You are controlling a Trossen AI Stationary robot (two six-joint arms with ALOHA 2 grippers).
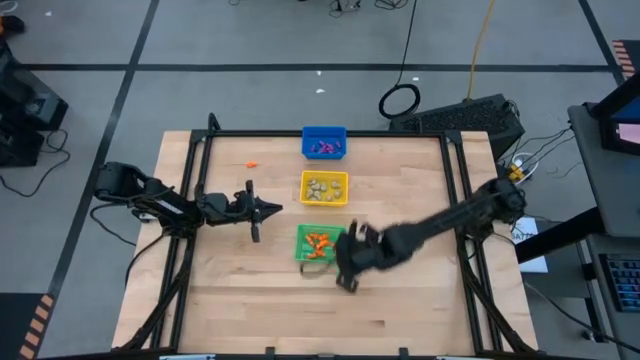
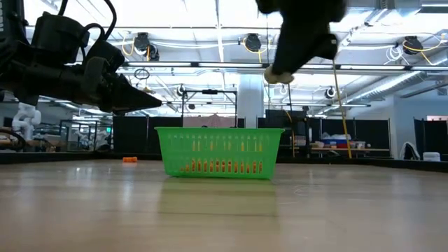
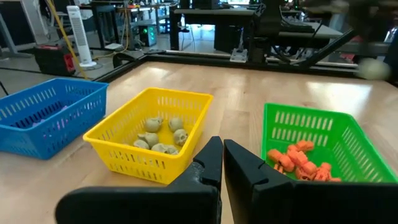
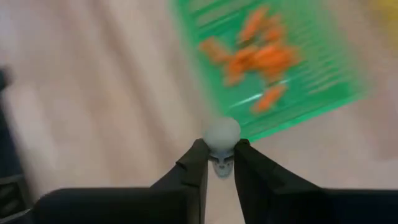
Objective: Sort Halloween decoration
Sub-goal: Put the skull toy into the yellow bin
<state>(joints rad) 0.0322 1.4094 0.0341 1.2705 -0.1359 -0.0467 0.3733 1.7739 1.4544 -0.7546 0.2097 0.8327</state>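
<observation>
My right gripper (image 4: 220,163) is shut on a pale skull trinket (image 4: 222,134), raised just off the near right corner of the green bin (image 1: 318,243). That bin holds orange trinkets (image 3: 300,163). In the low view the skull (image 2: 278,75) hangs high above the green bin (image 2: 218,152). Pale skulls (image 3: 160,138) lie in the yellow bin (image 1: 324,188), purple pieces (image 1: 323,148) in the blue bin (image 1: 324,142). One orange trinket (image 1: 251,165) lies loose on the table. My left gripper (image 1: 268,209) hovers shut left of the bins, touching nothing. My right gripper pinches the pale skull trinket between its two fingertips (image 4: 198,155). The skull's rounded top (image 4: 222,132) sticks out past the tips. The fingers point down at the table from above, and the trinket is lifted clear of the table.
The three bins stand in a row down the table's middle, blue farthest, green nearest. A black frame rail (image 1: 320,133) borders the wooden table (image 1: 260,300). Bare wood lies on the near half and on either side of the bins.
</observation>
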